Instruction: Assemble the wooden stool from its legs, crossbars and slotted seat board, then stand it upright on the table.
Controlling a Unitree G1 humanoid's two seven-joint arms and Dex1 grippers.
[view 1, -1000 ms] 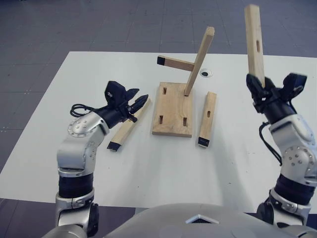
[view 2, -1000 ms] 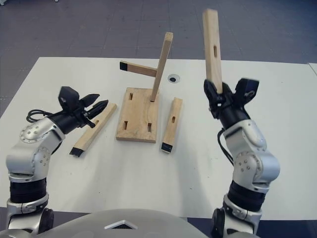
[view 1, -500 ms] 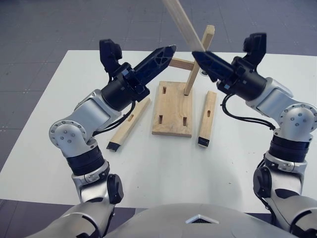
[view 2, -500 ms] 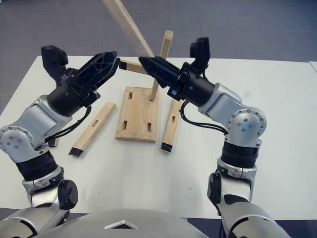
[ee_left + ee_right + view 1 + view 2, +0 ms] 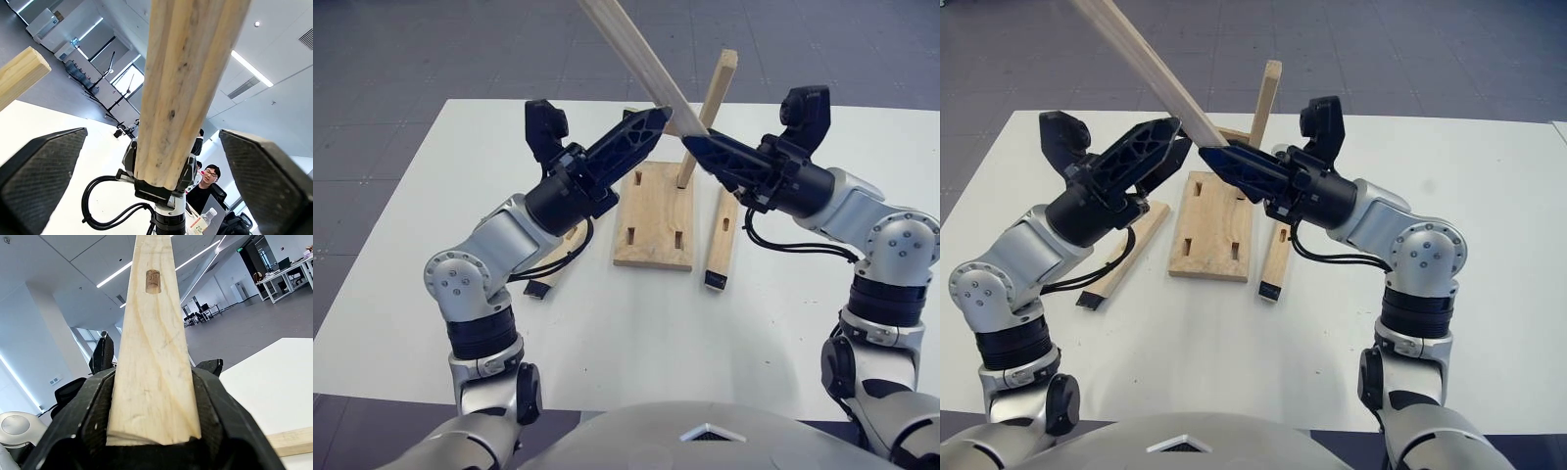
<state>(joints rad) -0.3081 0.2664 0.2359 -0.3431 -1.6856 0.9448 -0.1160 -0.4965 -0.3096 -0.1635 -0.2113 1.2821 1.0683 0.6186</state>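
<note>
Across the white bench [image 5: 411, 245] the stool lies unassembled. At the middle of the bench sits the flat rectangular pale wooden seat board [image 5: 651, 230], with four slots cut through it. One square pale wooden leg [image 5: 1268, 93] stands in the far slot on the robot's right, leaning away rather than upright.

The long pale wooden bar [image 5: 631, 49] is held in the air above the board. It slants up toward the robot's left, and the right wrist view shows a small slot in its face. A loose wooden leg with a black tip [image 5: 722, 235] lies flat just beside the board's right edge, with the black end nearest the robot. Another black-tipped wooden leg [image 5: 1121, 259] lies on the bench to the left of the board, partly hidden by the left arm.

The right claw [image 5: 690, 145] is clamped tight on the lower end of the raised bar, with a finger on each side. The left claw [image 5: 656, 117] is raised just beside it and spread wide. In the left wrist view its fingers [image 5: 44, 161] stand well clear on either side of the bar and grip nothing.
</note>
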